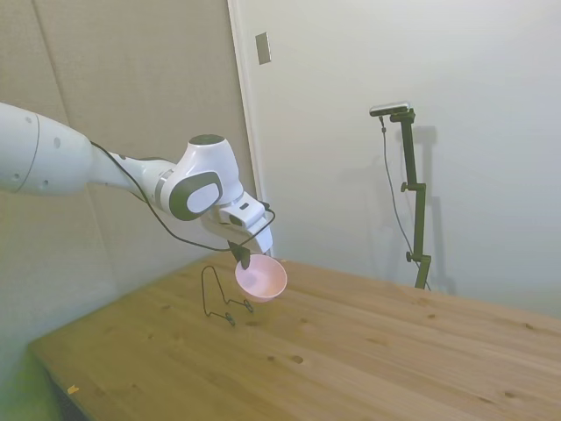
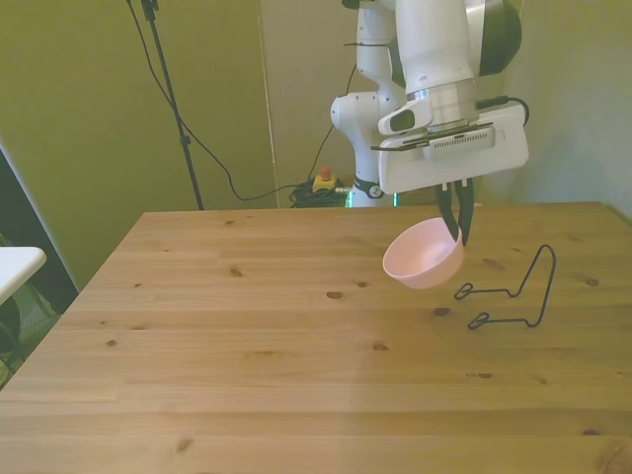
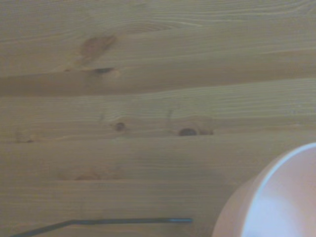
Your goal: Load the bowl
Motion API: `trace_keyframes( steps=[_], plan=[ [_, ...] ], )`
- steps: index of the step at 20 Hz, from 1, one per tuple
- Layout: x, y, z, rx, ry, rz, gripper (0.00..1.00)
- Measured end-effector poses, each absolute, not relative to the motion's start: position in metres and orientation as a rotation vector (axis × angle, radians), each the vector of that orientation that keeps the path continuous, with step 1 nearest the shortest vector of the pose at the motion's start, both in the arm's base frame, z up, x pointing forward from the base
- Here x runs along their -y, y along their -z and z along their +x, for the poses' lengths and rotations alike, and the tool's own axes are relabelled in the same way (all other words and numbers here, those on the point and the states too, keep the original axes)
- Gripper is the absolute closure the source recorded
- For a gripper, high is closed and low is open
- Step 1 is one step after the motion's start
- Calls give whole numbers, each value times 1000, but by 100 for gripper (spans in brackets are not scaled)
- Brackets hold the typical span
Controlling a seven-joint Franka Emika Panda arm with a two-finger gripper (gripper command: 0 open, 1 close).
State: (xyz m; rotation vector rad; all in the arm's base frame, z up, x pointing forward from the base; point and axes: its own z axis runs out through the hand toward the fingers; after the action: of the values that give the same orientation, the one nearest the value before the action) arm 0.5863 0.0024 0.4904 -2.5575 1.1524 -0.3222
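The rack (image 2: 513, 292) stands on the table (image 2: 247, 375), a thin black wire frame. Just beside it, toward the front view's left and above the wood, hangs the bowl (image 2: 424, 254), tilted and clear of the rack. The gripper (image 2: 456, 229) pinches the bowl's rim from above.
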Motion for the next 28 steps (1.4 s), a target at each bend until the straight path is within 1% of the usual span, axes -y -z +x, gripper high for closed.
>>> trace_keyframes(
  steps=[5, 10, 11, 16, 20, 28],
  plan=[
    [-27, -478, 583, -992, 255, -2460, 100],
    [-56, -474, 577, -830, 223, -2349, 100],
    [-58, -467, 574, -799, 202, -2351, 100],
    [-46, -461, 571, -753, 189, -2294, 100],
    [-32, -444, 565, -701, 167, -2240, 100],
    [-33, -420, 560, -628, 161, -2170, 100]
  ],
)
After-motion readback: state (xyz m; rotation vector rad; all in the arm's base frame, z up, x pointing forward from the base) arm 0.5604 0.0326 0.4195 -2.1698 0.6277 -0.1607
